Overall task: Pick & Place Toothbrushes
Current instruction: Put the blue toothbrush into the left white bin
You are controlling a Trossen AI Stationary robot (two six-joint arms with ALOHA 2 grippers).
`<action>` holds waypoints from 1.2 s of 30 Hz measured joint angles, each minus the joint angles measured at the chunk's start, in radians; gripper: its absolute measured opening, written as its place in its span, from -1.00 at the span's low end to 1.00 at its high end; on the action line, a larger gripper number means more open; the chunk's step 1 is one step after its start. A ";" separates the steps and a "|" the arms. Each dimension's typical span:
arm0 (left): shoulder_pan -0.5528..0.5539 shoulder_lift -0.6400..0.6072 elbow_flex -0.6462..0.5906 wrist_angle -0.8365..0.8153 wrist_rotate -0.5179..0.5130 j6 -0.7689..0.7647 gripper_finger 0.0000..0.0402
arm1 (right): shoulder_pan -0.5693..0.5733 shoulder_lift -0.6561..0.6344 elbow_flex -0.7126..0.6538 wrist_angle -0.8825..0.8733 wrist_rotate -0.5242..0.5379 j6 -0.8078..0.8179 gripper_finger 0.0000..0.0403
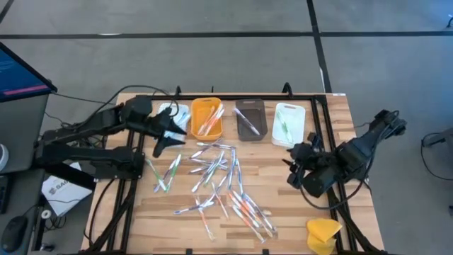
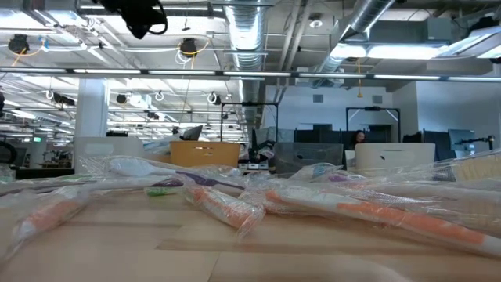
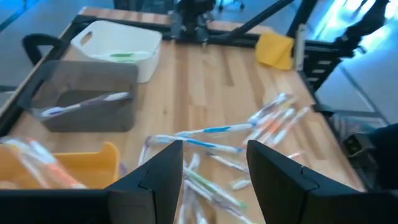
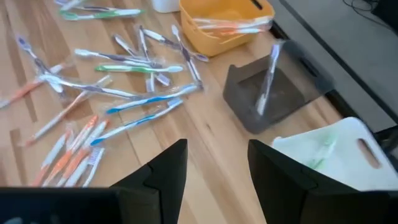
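Left end effector [image 1: 168, 134] hovers above the counter [image 1: 141, 212] by the orange tray [image 1: 207, 117], fingers [image 3: 158, 180] parted, nothing between them. Right end effector [image 1: 301, 164] hangs near the white tray [image 1: 288, 124], fingers [image 4: 163, 171] apart, also empty.

Toothbrushes [image 1: 219, 180] — mostly a loose, crossed heap mid-counter. A few already sit in trays: orange-handled in the orange tray, one in the grey tray [image 1: 249, 119], a green one in the white tray.

Risks, as I judge them:
- Brushes overlap, so a pinch could lift two or drag neighbours.
- Clear wrappers look slick — a thin handle may slip or twist out.
- Both arms reaching into one heap could collide.
- Colours are mixed; wrong-tray drops are easy.

Readable writing: none. A white box [image 1: 60, 190] left of the counter has dark print, illegible.
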 joint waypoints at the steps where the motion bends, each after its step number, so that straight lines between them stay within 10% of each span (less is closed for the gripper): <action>1: -0.011 -0.018 -0.016 0.017 0.000 -0.011 -0.14 | -0.004 0.004 -0.021 0.026 0.000 -0.009 -0.19; 15: -0.107 -0.034 -0.199 0.429 -0.001 -0.149 -0.14 | -0.064 0.276 -0.067 0.546 -0.198 -0.422 -0.24; 23: -0.126 0.001 -0.214 0.499 -0.001 -0.208 -0.14 | -0.252 0.434 0.003 0.630 -0.415 -0.333 -0.25; 36: -0.128 0.000 -0.214 0.522 -0.001 -0.319 -0.14 | -0.402 0.645 0.110 0.500 -0.552 -0.402 0.35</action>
